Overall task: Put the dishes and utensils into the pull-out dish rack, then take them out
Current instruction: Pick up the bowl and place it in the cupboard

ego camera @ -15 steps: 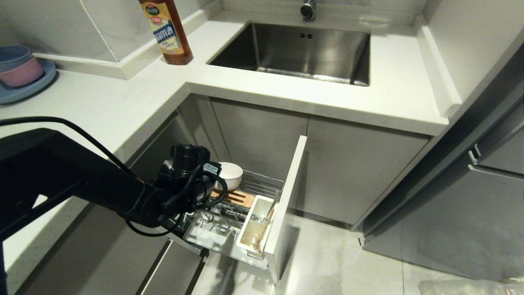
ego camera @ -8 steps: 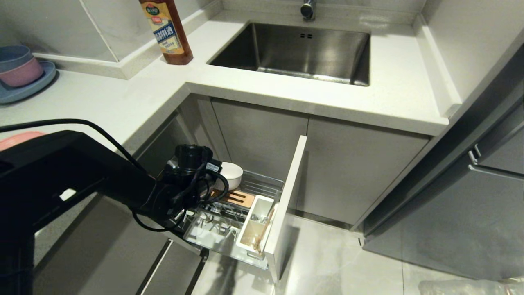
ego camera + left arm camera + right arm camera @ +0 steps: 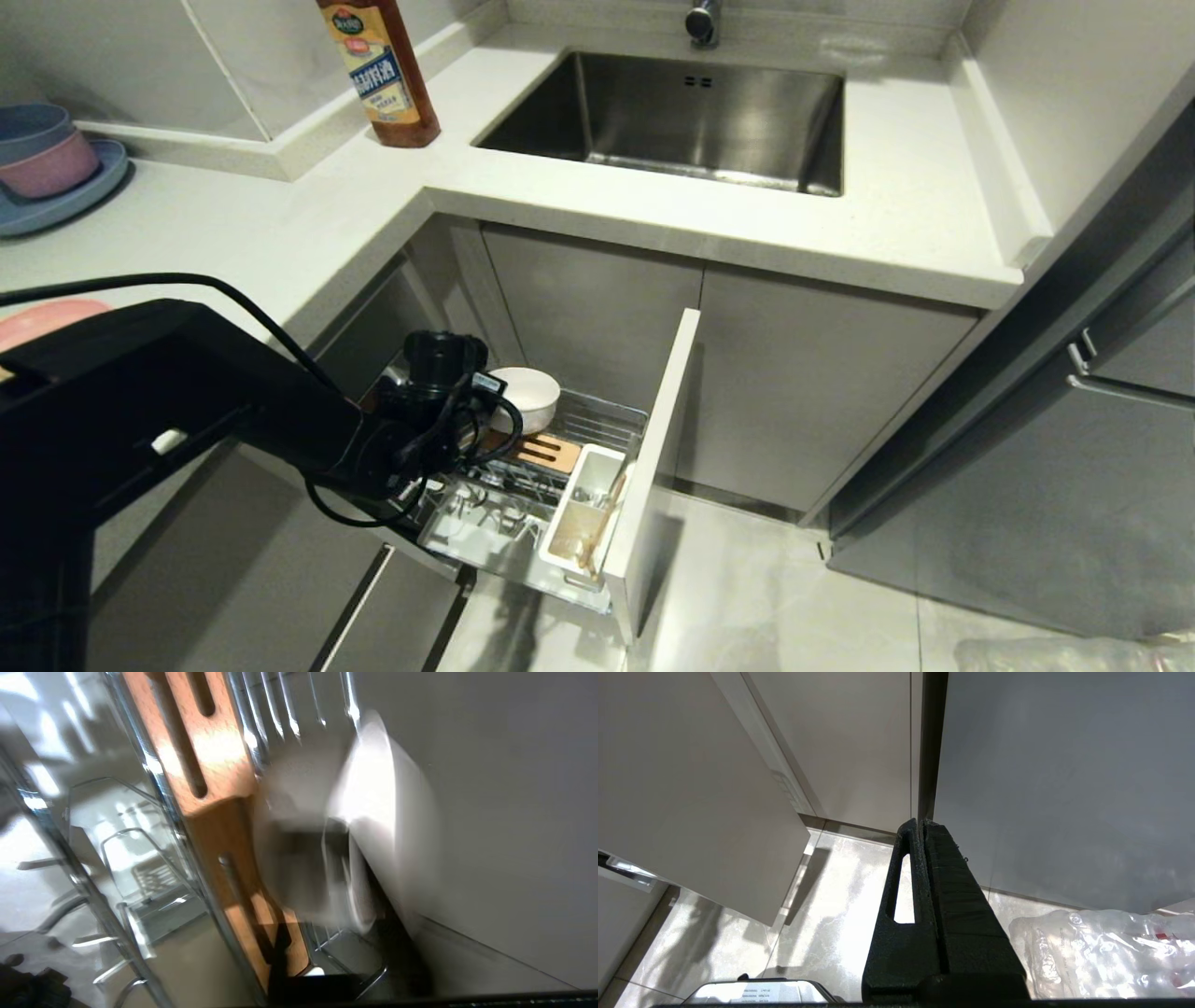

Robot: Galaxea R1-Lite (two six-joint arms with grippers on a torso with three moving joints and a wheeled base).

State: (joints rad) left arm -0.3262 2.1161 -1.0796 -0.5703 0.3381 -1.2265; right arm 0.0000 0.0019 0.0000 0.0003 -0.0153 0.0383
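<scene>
1. The left pincer (image 3: 467, 411) reaches into the back of the pull-out dish rack (image 3: 597, 425), against the near rim of the cream-white bowl (image 3: 532, 392); blur hides whether its fingers grip that rim.
2. The bowl sits in the rack's rear corner, just beside the slotted wooden block (image 3: 541, 451).
3. The chopsticks (image 3: 605, 518) stand in the white utensil cup (image 3: 581, 504), well apart from the pincer.
4. The right pincer (image 3: 922, 826) hangs over the floor, fingers pressed together, holding nothing.
</scene>
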